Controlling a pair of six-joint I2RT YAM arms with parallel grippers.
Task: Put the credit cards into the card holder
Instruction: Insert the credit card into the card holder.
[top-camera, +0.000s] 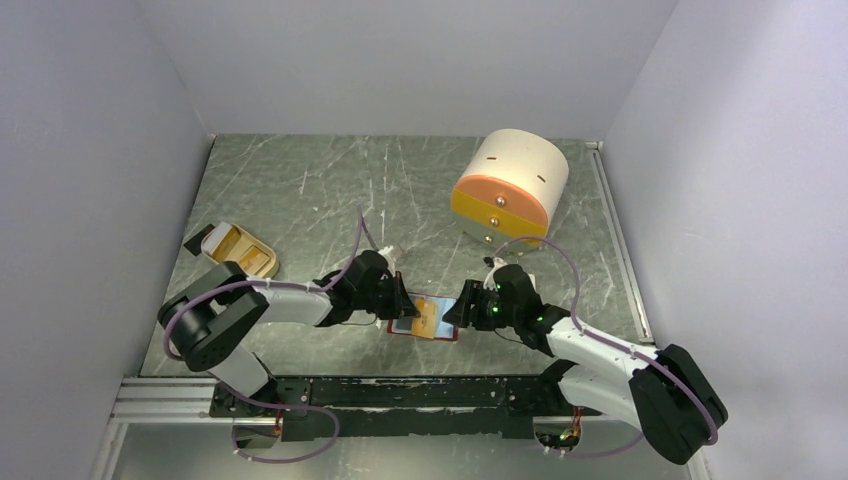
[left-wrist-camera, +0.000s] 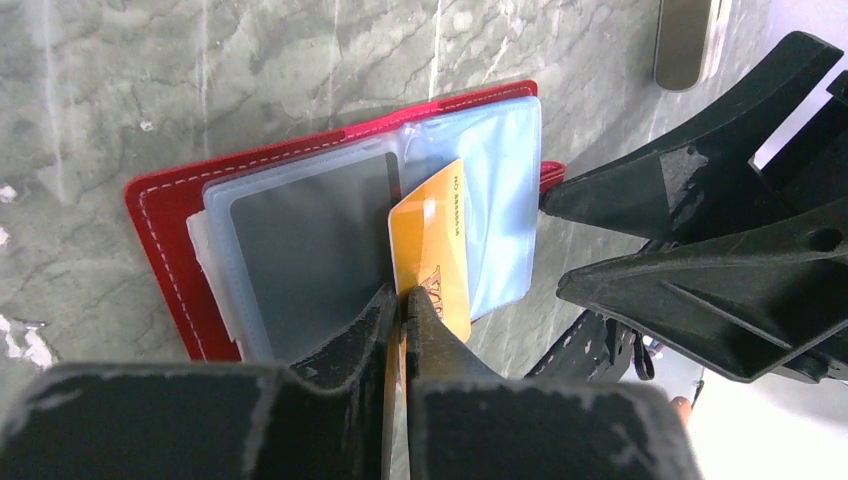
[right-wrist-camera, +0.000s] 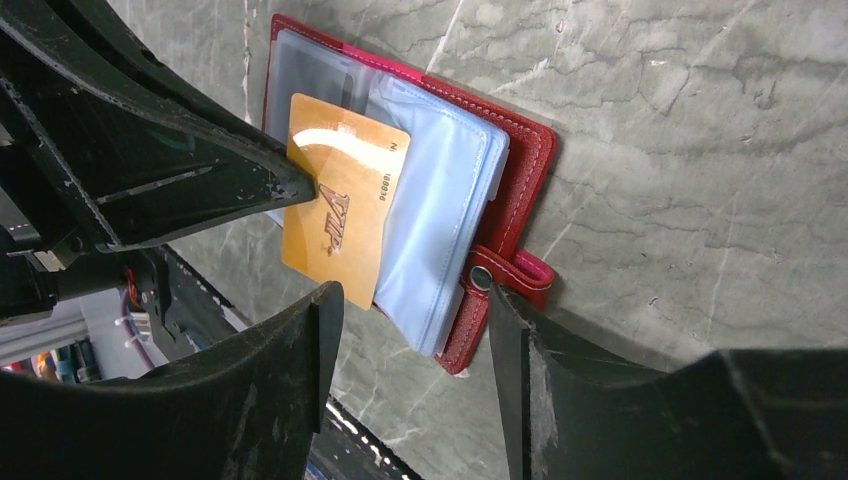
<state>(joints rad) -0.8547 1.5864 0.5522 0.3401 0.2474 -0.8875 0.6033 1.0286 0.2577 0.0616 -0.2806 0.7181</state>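
The red card holder (top-camera: 447, 334) lies open on the marble table between my two arms, its pale blue pockets facing up. It also shows in the left wrist view (left-wrist-camera: 170, 225) and the right wrist view (right-wrist-camera: 525, 150). My left gripper (left-wrist-camera: 403, 300) is shut on an orange-gold credit card (left-wrist-camera: 435, 245), held on edge with its far end against the pockets at the holder's fold. The card also shows in the right wrist view (right-wrist-camera: 340, 210). My right gripper (right-wrist-camera: 415, 300) is open and empty at the holder's snap-tab (right-wrist-camera: 515, 272) edge, one fingertip (right-wrist-camera: 500, 310) right beside the tab.
A beige oval tray (top-camera: 212, 238) with an orange card in it sits at the left of the table. A big cream-and-orange cylinder (top-camera: 510, 185) lies at the back right. Grey walls close in on the left, back and right. The arms' rail runs along the near edge.
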